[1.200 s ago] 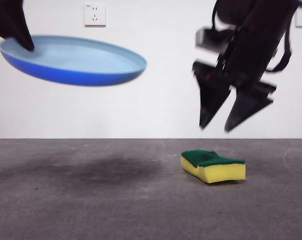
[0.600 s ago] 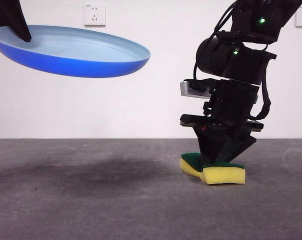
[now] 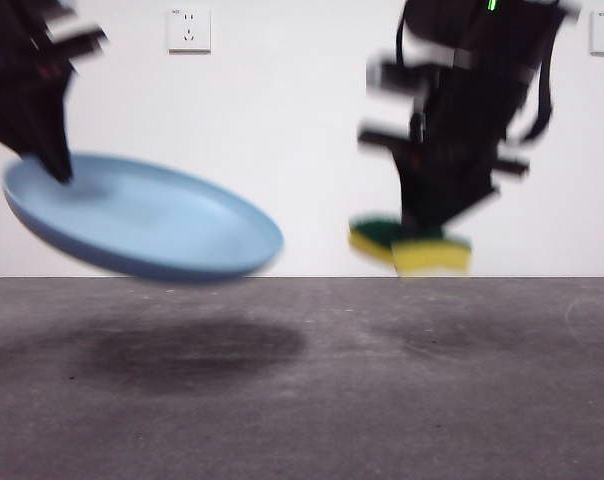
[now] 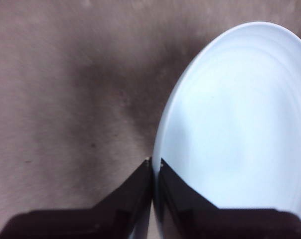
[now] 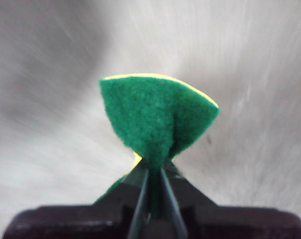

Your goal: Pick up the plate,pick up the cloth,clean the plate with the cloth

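Note:
The light-blue plate [image 3: 147,220] hangs in the air at the left of the front view, tilted with its inside facing the camera. My left gripper [image 3: 52,160] is shut on its far-left rim; the left wrist view shows the jaws pinching the plate's edge [image 4: 230,124]. The cloth, a yellow sponge with a green top [image 3: 410,245], is lifted off the table at the right. My right gripper [image 3: 427,225] is shut on it. In the right wrist view the green layer [image 5: 158,117] is squeezed and folded between the jaws.
The grey table [image 3: 302,380] lies below both arms, with the plate's shadow at left centre. A white wall with two sockets [image 3: 189,28] stands behind.
My right gripper has lifted the sponge off the table. My left gripper has lowered the plate and tilted its inside toward the camera.

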Tool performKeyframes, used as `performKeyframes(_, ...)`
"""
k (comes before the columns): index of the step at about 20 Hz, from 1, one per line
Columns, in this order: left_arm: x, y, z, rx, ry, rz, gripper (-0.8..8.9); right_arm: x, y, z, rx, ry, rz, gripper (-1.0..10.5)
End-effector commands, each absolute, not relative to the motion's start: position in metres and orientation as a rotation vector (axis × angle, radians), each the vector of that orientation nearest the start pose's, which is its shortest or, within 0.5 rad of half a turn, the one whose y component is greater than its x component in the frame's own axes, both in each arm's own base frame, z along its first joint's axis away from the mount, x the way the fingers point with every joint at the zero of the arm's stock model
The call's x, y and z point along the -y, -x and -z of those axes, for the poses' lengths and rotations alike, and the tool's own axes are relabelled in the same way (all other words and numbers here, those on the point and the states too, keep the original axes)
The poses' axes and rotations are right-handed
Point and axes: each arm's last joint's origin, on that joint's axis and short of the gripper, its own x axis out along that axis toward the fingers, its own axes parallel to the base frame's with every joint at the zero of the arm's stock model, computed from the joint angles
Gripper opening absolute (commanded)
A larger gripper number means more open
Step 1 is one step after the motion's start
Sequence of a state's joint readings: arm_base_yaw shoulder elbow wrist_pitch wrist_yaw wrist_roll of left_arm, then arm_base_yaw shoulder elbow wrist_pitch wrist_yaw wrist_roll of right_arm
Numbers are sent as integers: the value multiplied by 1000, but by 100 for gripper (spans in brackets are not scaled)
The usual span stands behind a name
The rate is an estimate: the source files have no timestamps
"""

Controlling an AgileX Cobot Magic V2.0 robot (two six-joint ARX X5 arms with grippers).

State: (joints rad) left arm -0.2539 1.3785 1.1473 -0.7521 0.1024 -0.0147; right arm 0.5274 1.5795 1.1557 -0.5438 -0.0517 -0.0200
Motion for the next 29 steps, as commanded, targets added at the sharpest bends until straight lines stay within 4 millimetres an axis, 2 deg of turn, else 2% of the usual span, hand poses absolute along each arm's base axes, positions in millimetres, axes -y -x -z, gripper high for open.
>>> performKeyframes(1, 88, -278, -267, -1021, -84, 368, -8, -169, -265, -262, -886, 215, -574, -16)
performKeyframes(4, 118, -283, -253, -1033, -61, 508, -8, -182, -244, -279, -845, 178, -662, -16)
performKeyframes(8, 145, -278, -257, -977, -13, 628, -8, -205, -239, -267, -877, 177, -705, -16)
performKeyframes(13, 152, -276, -259, -958, -1, 642, -8, -243, -234, -236, -931, 199, -774, -16)
performKeyframes(17, 151, -277, -259, -953, -2, 637, -8, -263, -209, -219, -1017, 312, -833, -16)
performKeyframes(20, 146, -280, -259, -955, 2, 625, -8, -253, -198, -212, -1097, 513, -670, -16)
performKeyframes(23, 145, -278, -257, -976, 1, 624, -8, -229, -211, -211, -1073, 697, -392, -16)
performKeyframes(26, 146, -275, -255, -1006, -22, 635, -8, -213, -238, -217, -964, 639, -236, -16)
performKeyframes(27, 147, -274, -255, -1012, -25, 639, -8, -211, -247, -220, -927, 589, -226, -16)
performKeyframes(29, 149, -273, -255, -1017, -16, 666, -8, -212, -261, -225, -858, 444, -314, -16)
